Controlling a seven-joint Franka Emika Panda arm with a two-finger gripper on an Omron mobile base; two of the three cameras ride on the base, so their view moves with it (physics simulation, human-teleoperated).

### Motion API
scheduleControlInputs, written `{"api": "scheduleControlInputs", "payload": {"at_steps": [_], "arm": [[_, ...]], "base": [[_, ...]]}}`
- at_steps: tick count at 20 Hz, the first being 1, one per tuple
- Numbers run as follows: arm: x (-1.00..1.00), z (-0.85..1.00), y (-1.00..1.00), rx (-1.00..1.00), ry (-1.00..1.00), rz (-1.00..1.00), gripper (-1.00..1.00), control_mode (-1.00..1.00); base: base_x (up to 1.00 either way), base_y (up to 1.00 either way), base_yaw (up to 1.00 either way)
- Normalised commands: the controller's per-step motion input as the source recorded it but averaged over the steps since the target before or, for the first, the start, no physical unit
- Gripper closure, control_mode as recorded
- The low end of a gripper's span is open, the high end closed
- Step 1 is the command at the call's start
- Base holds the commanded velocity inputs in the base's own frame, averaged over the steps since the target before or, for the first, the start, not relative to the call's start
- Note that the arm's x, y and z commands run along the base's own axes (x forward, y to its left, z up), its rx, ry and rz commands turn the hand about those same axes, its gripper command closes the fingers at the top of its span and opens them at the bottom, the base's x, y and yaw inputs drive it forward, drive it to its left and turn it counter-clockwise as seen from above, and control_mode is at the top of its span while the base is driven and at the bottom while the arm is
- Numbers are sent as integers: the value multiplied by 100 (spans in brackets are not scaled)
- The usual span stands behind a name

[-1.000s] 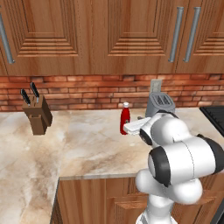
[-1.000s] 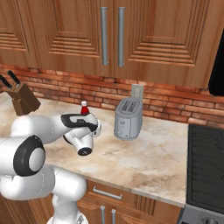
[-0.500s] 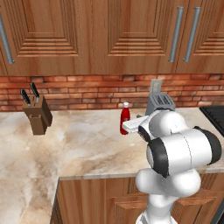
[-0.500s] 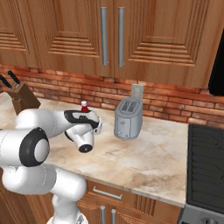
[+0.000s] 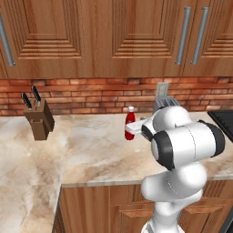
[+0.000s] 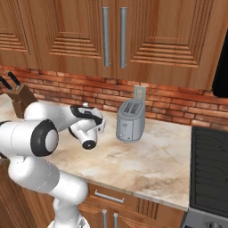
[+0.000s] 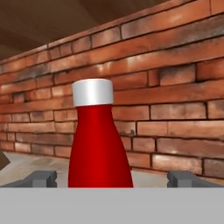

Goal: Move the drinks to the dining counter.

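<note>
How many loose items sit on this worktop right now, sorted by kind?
Drinks: 1, the red bottle
Appliances: 1, the toaster
Knife blocks: 1, the knife block
Total: 3

A: What do you have on the desk (image 5: pixel 82 154) from the left base camera?

B: You have the slim red bottle (image 5: pixel 129 124) with its white cap standing upright near the brick wall (image 5: pixel 91 95). Your arm's white hand reaches in from the right and meets the bottle's right side; you cannot see the fingers themselves.

A: Anything else?

B: The wooden knife block (image 5: pixel 39 119) stands well apart, far to your left. The silver toaster (image 5: pixel 164 102) peeks out behind your arm. Wooden cabinets (image 5: pixel 91 36) hang above.
</note>
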Motion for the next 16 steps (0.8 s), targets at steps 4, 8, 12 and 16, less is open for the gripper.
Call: {"api": "scheduleControlInputs", "payload": {"at_steps": [4, 8, 12, 16], "arm": [[20, -12, 5, -6, 10, 0, -100, -100], [11, -23, 4, -10, 16, 0, -100, -100], [10, -23, 10, -12, 16, 0, -100, -100], [7, -16, 32, -11, 8, 1, 100, -100]], "base": [[0, 0, 0], [0, 0, 0], [0, 0, 0], [0, 0, 0]]}}
